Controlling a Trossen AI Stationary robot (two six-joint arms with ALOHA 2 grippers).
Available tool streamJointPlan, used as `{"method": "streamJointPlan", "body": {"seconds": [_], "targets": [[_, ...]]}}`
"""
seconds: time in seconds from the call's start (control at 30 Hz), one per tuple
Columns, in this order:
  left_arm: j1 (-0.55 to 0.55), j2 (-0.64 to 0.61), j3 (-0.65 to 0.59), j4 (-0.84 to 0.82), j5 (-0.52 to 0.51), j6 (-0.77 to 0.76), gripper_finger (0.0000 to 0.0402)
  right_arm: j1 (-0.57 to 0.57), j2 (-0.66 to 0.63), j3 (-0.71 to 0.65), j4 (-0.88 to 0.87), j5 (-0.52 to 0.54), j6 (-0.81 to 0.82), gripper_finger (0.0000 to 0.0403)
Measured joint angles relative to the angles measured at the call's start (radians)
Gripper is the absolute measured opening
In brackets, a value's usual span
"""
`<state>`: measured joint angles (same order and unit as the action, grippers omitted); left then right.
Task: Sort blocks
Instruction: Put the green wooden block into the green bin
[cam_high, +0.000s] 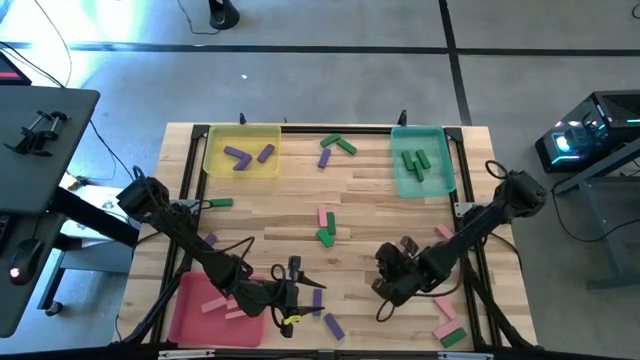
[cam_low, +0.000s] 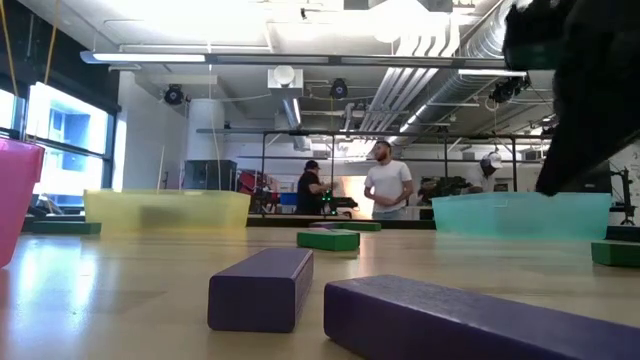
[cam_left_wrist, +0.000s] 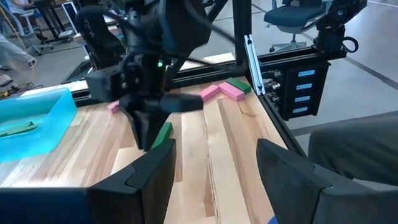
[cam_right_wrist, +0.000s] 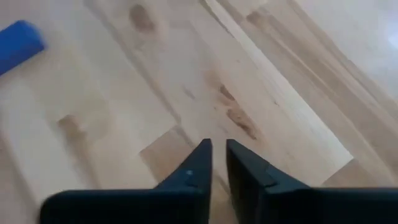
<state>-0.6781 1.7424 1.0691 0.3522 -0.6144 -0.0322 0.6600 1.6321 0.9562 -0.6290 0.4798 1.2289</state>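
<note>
Hovering low over bare wood near the front middle of the table (cam_high: 300, 190): right gripper (cam_right_wrist: 217, 146), jaws parted by only a thin slit, nothing between them. Seen from the left wrist, one green block (cam_left_wrist: 163, 134) lying just beside its tips; touching or not, cannot tell. Facing it from the left: left gripper (cam_left_wrist: 214, 162), jaws spread wide and empty, next to the red tray (cam_high: 185, 320).

Sorted so far:
- three purple blocks (cam_high: 238, 156) in the yellow tray (cam_high: 212, 165) at the far left corner
- several green blocks (cam_high: 416, 162) in the teal tray (cam_high: 400, 185) at the far right corner
- some pink blocks (cam_high: 215, 305) in the red tray

Loose on the wood:
- a green and purple cluster (cam_high: 335, 147) between the yellow and teal trays
- a pink and green group (cam_high: 326, 226) mid-table
- a lone green bar (cam_high: 220, 203) on the left side
- purple bars (cam_high: 333, 325) by the front edge, near the left gripper
- pink and green pieces (cam_high: 448, 332) at the front right corner

Far behind the table in the low view, two people (cam_low: 385, 190) standing.
</note>
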Motion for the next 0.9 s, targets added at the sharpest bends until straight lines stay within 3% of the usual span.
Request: {"method": "streamJointPlan", "body": {"seconds": [0.23,0.37,0.53,0.67,0.9], "targets": [[0.000,0.000,0.000,-0.020,0.000,-0.015,0.0213,0.113,-0.080,0.000,-0.056,0.085,-0.076,0.0154],[-0.004,0.000,0.000,-0.025,0.001,-0.018,0.0213,0.217,-0.115,-0.056,-0.085,0.153,-0.048,0.0195],[-0.006,0.000,0.000,-0.027,0.001,-0.018,0.0213,0.343,-0.123,-0.211,-0.082,0.228,0.198,0.0206],[-0.006,0.000,0.000,-0.027,0.001,-0.018,0.0213,0.407,-0.123,-0.348,0.052,0.277,0.372,0.0206],[-0.001,0.000,0.000,-0.027,0.001,-0.017,0.0213,0.427,-0.123,-0.521,0.458,0.281,0.276,0.0206]]}}
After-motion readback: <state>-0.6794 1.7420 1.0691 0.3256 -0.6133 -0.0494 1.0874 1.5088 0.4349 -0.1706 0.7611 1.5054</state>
